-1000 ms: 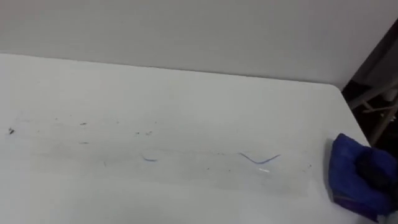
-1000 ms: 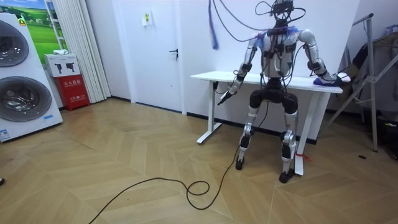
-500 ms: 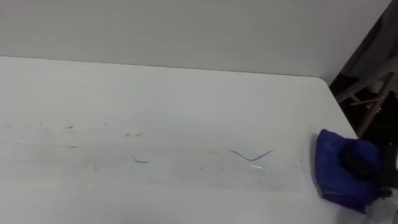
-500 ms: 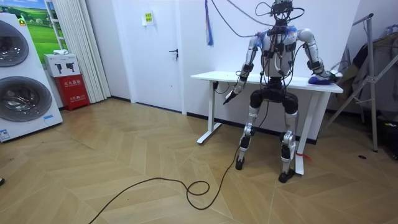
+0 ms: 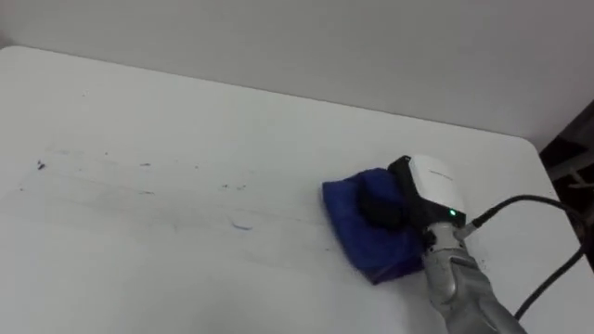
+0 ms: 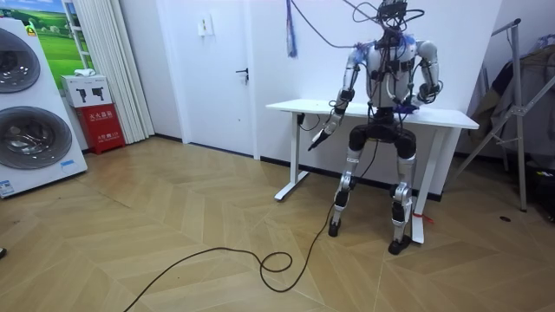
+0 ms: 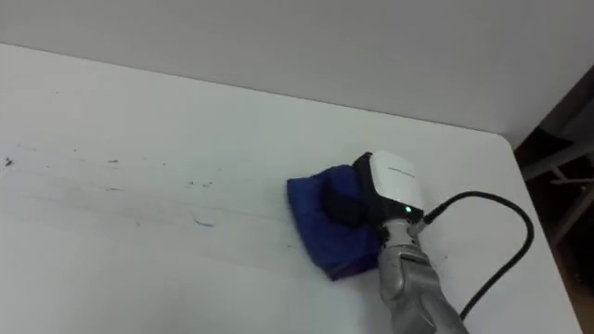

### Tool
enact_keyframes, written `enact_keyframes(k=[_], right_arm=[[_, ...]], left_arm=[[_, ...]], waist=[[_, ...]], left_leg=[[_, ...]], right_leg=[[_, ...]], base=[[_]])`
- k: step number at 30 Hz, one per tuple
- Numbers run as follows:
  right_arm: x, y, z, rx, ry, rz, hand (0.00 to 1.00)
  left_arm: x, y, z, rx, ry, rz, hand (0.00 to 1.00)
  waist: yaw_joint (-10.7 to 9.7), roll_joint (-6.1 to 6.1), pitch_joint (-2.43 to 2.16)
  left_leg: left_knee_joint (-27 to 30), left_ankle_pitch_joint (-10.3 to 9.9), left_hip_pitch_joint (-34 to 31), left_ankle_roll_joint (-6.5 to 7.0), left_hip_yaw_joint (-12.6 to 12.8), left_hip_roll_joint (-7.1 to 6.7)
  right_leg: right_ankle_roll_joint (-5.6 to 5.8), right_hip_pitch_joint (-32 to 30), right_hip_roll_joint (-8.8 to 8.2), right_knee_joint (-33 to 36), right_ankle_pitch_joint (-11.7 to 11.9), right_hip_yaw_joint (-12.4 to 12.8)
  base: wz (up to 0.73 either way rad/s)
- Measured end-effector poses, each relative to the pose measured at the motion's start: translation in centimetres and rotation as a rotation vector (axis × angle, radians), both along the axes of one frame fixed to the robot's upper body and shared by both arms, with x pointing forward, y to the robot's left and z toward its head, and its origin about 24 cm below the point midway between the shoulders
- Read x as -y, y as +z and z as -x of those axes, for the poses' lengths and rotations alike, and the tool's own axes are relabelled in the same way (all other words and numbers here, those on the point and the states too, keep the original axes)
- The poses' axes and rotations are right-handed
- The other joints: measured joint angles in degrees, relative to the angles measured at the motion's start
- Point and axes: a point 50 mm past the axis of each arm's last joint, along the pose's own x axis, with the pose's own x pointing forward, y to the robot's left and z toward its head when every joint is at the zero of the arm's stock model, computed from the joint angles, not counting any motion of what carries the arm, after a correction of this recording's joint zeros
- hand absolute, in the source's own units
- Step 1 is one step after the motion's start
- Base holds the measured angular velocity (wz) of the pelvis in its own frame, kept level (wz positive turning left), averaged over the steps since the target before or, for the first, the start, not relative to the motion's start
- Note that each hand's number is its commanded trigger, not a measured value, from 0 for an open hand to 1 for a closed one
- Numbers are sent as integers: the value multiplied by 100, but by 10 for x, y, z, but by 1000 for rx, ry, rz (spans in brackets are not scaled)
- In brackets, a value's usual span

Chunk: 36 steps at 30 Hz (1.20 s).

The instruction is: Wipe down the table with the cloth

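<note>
A blue cloth [image 5: 357, 232] lies crumpled on the white table [image 5: 186, 111], right of its middle. My right hand [image 5: 408, 199] rests on top of it, dark fingers [image 5: 379, 208] curled into the fabric. Left of the cloth the tabletop carries a short blue pen mark [image 5: 241, 225] and a row of faint dark specks [image 5: 144, 165]. In the room view I stand at the table's [image 6: 290, 107] near side facing the wall, and my left hand [image 6: 319, 139] hangs below the table edge with fingers straight.
A white wall runs behind the table. Its right edge [image 5: 548, 176] drops off beside a dark frame [image 5: 575, 148]. In the room view a metal stand [image 6: 516, 87] is at the right, washing machines [image 6: 26, 113] at the far left.
My right hand has slid the cloth left from the table's right edge, over where a blue squiggle showed. The head camera has shifted too.
</note>
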Motion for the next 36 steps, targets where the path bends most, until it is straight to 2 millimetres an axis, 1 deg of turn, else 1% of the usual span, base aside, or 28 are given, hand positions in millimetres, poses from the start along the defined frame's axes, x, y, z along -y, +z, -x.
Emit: enact_keyframes(k=[1, 3, 4, 5, 7, 8, 9, 10, 11, 12, 15, 16, 19, 20, 22, 23, 24, 25, 26, 27, 28, 29, 30, 31, 33, 34, 35, 36], right_arm=[[4, -3, 4, 4, -21, -15, 100], [29, -13, 33, 28, -176, -93, 100], [37, -15, 42, 36, -226, -109, 100], [52, -18, 59, 52, -314, -114, 100], [90, -23, 93, 38, -476, -77, 100], [99, -24, 102, 33, -512, -65, 100], [117, -24, 121, 22, -587, -35, 100], [133, -24, 138, 15, -674, -21, 100], [141, -24, 145, 9, -717, -16, 100], [153, -24, 159, -3, -795, -17, 100], [172, -23, 187, -14, -945, -20, 100], [176, -24, 193, -21, -980, -18, 100], [177, -24, 196, -27, -1004, -20, 100], [177, -25, 192, -25, -1013, -29, 100], [172, -25, 175, -15, -1017, -56, 100], [170, -25, 168, -16, -1014, -57, 100], [165, -23, 151, -9, -987, -52, 100], [159, -21, 142, -4, -958, -50, 100], [140, -17, 119, 8, -839, -44, 100], [111, -12, 90, 15, -643, -35, 100], [92, -8, 72, 20, -531, -41, 100], [50, 2, 34, 48, -299, -52, 100], [9, 13, 3, 72, -105, -59, 100], [-22, 24, -20, 95, 42, -52, 100], [-50, 43, -46, 139, 176, -13, 100], [-54, 46, -49, 144, 194, 4, 100], [-56, 44, -51, 141, 202, 23, 100], [-52, 38, -46, 128, 182, 25, 100]], left_arm=[[-1, 0, 3, -6, 6, -4, 0], [-9, 2, 12, -26, 40, -28, 0], [-12, 2, 14, -31, 51, -34, 0], [-16, 4, 21, -41, 70, -50, 0], [-23, 7, 30, -48, 111, -67, 0], [-24, 7, 31, -51, 111, -70, 0], [-26, 8, 32, -51, 107, -76, 0], [-27, 9, 34, -59, 101, -83, 0], [-27, 9, 33, -59, 96, -86, 0], [-28, 9, 33, -64, 84, -93, 0], [-28, 10, 31, -62, 57, -107, 0], [-28, 10, 32, -59, 61, -115, 0], [-27, 10, 27, -47, 54, -117, 0], [-24, 9, 28, -56, 40, -119, 0], [-13, 3, 27, -58, 45, -90, 0], [-10, 2, 26, -57, 40, -81, 0], [-3, -1, 21, -47, 40, -59, 0], [1, -3, 16, -35, 40, -46, 0], [8, -5, 4, -17, 11, -33, 0], [13, -7, -5, -12, -14, -20, 0], [15, -8, -12, -3, -26, -15, 0], [19, -7, -23, 14, -57, -11, 0], [23, -7, -35, 35, -91, -6, 0], [27, -5, -46, 59, -116, 1, 0], [29, -2, -54, 89, -128, 3, 0], [28, -2, -53, 84, -124, 0, 0], [25, -2, -47, 69, -105, -5, 0], [22, -2, -35, 48, -92, -11, 0]], waist=[[-29, -3, -14], [-168, -16, -28], [-203, -17, -32], [-336, -27, -62], [-511, -39, -157], [-535, -42, -181], [-617, -41, -208], [-717, -37, -217], [-795, -40, -221], [-911, -51, -232], [-1049, -64, -244], [-1088, -69, -245], [-1093, -63, -245], [-1064, -54, -249], [-926, -37, -237], [-901, -35, -228], [-802, -21, -215], [-709, -13, -214], [-559, -7, -185], [-351, 1, -123], [-260, 3, -77], [-114, 16, 21], [-16, 30, 153], [139, 37, 229], [394, -1, 259], [423, 0, 259], [493, 11, 251], [427, 28, 230]], left_leg=[[9, 0, -16, 0, -18, -2], [60, 1, -109, 1, -114, -5], [70, 1, -117, 2, -117, -5], [104, 5, -156, 7, -156, -9], [128, 7, -171, 10, -170, -9], [130, 7, -168, 10, -174, -9], [137, 6, -156, 10, -194, -9], [166, 1, -154, 14, -234, -9], [188, -3, -168, 16, -270, -9], [215, -4, -197, 17, -325, -15], [260, -13, -212, 27, -376, -31], [260, -17, -184, 27, -400, -38], [244, -25, -110, 21, -442, -40], [211, -24, -35, 19, -424, -40], [151, -24, 73, 18, -293, -36], [142, -23, 88, 18, -256, -36], [109, -25, 133, 18, -136, -29], [87, -26, 141, 17, -59, -20], [42, -19, 134, 11, 30, -13], [11, -18, 126, 9, 92, -12], [-2, -18, 121, 8, 116, -9], [-19, -19, 74, 6, 110, -9], [-21, -14, 16, 5, 67, -9], [-17, -3, -99, 5, 5, -9], [-6, 91, -323, 15, -104, -18], [-1, 114, -387, 18, -163, -22], [-2, 134, -413, 21, -229, -32], [18, 135, -398, 21, -336, -36]], right_leg=[[1, -2, 0, -1, 0, -8], [7, 4, -3, -31, -5, -73], [7, 6, -3, -42, -5, -73], [9, 10, -6, -47, -6, -95], [16, 29, -6, -50, -11, -105], [20, 35, -6, -51, -14, -102], [24, 61, -7, -50, -17, -97], [24, 98, -9, -50, -18, -125], [26, 114, -13, -45, -20, -148], [28, 118, -27, -3, -39, -172], [29, 143, -54, 45, -62, -200], [29, 194, -55, 36, -62, -228], [29, 300, -53, 13, -62, -280], [29, 338, -49, 14, -62, -266], [28, 315, -44, 26, -61, -127], [26, 304, -42, 27, -59, -101], [19, 243, -37, 43, -52, -15], [10, 186, -28, 48, -37, 45], [-4, 99, -21, 50, -13, 95], [-10, 14, 0, 60, -3, 182], [-12, -24, 5, 74, -1, 199], [-15, -96, 14, 84, 1, 198], [-16, -124, 23, 61, 1, 186], [-14, -197, 34, 17, 9, 173], [-28, -377, 30, -12, 47, 65], [-31, -393, 28, -36, 54, 4], [-32, -355, 28, -96, 59, -45], [-30, -254, 25, -105, 58, -148]], base=[[16], [17], [12], [9], [7], [4], [9], [13], [21], [18], [12], [7], [7], [-12], [-27], [-36], [-38], [-48], [-45], [-37], [-25], [-4], [9], [20], [27], [31], [35], [43]])
